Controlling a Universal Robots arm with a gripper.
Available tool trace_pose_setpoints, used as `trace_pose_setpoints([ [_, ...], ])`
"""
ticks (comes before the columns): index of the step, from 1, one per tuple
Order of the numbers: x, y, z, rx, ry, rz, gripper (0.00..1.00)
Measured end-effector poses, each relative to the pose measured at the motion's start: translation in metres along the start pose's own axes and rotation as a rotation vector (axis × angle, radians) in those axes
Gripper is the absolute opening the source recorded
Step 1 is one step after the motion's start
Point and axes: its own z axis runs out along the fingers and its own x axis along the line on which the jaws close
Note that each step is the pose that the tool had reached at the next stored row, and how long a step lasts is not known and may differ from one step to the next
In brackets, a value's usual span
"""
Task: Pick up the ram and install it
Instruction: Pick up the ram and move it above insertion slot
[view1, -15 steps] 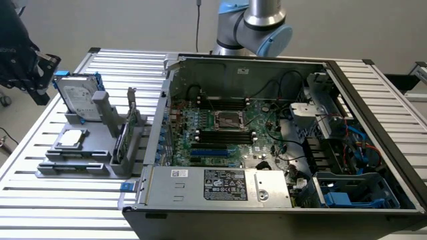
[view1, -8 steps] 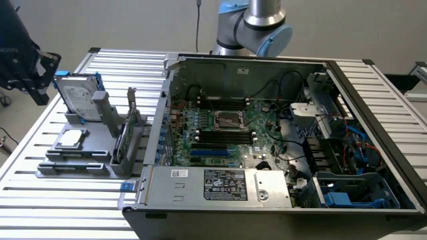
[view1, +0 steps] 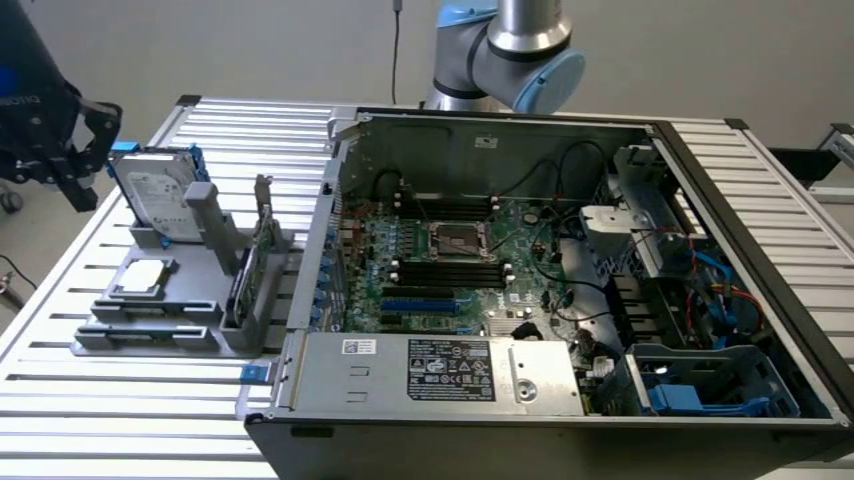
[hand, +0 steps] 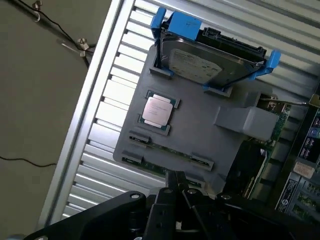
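silver slats make up the surface (view1: 134, 420) in the exterior view, which runs back to a pale wall (view1: 267, 40). an open computer case (view1: 507, 118) lies on it toward the exterior view's right, with its green motherboard (view1: 454, 250) showing. the arm (view1: 527, 40) rises behind the case. toward the exterior view's left stands a grey fixture (view1: 187, 290) that holds a hard drive (view1: 160, 205) upright in a blue frame. the black pincer (view1: 78, 180) hangs above the surface at the far left, just beside the hard drive and clear of the fixture.

the wrist view looks down on the same slatted surface (hand: 115, 85), with a dull grey floor (hand: 40, 100) past its edge and a thin cable (hand: 25, 161) lying there. the fixture (hand: 200, 130) carries the hard drive (hand: 205, 60), a square processor (hand: 158, 110) and a green card (hand: 272, 132) at one side. the ram (hand: 172, 151) stands on its long edge between two clips along the fixture's edge, between the processor and the pincer (hand: 176, 176). it is well below the tips and apart from them. the pincer's fingers are pressed together and hold nothing.
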Motion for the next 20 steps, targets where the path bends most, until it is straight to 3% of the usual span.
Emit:
trace_pose_setpoints([
  [20, 0.0, -0.0001, 0.003, 0.0001, 0.0033, -0.364, 0.11],
])
